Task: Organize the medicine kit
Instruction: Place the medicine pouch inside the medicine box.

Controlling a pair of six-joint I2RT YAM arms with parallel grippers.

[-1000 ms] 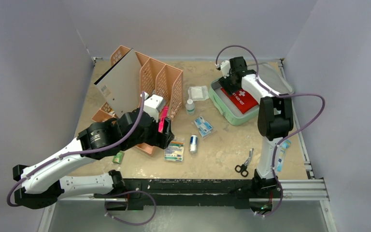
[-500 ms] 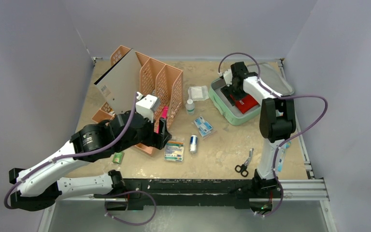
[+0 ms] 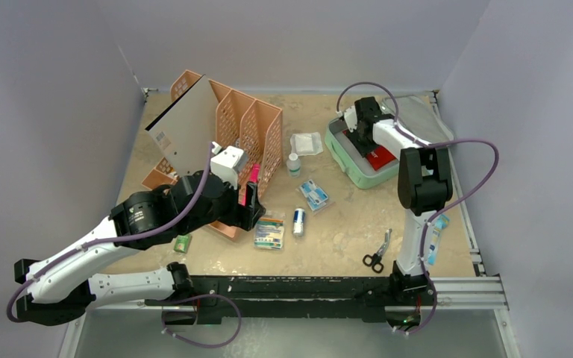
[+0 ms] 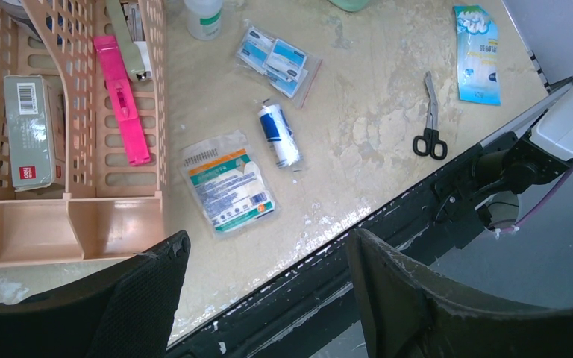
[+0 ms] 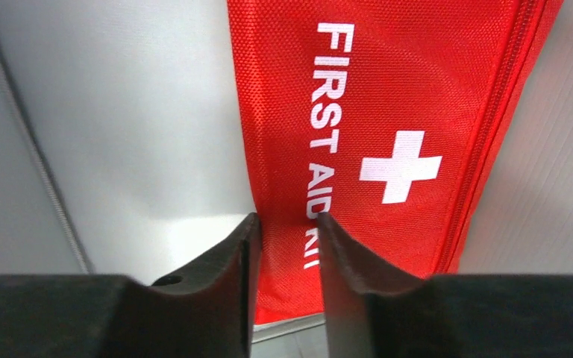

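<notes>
The mint-green medicine kit (image 3: 358,177) lies open at the back right, its grey lid (image 3: 420,112) folded back. A red "FIRST AID KIT" pouch (image 3: 381,157) lies inside it, and fills the right wrist view (image 5: 388,112) on the grey lining (image 5: 134,112). My right gripper (image 3: 359,133) hangs just over the pouch's left edge (image 5: 287,224), jaws a narrow gap apart, pinching nothing that I can see. My left gripper (image 3: 257,212) is wide open and empty high above the table, beside the orange rack (image 3: 231,127).
Loose on the table: a gauze packet (image 4: 227,183), a small blue-white roll (image 4: 278,134), a bag of blue packets (image 4: 278,58), scissors (image 4: 429,119), a blue sachet (image 4: 479,52), a small bottle (image 3: 293,164), white gauze (image 3: 306,143). A pink item (image 4: 123,101) and a box (image 4: 30,130) sit in the rack.
The right gripper shifted a little within the kit, and the red pouch now lies more hidden by the arm. The left arm swung slightly, then held still.
</notes>
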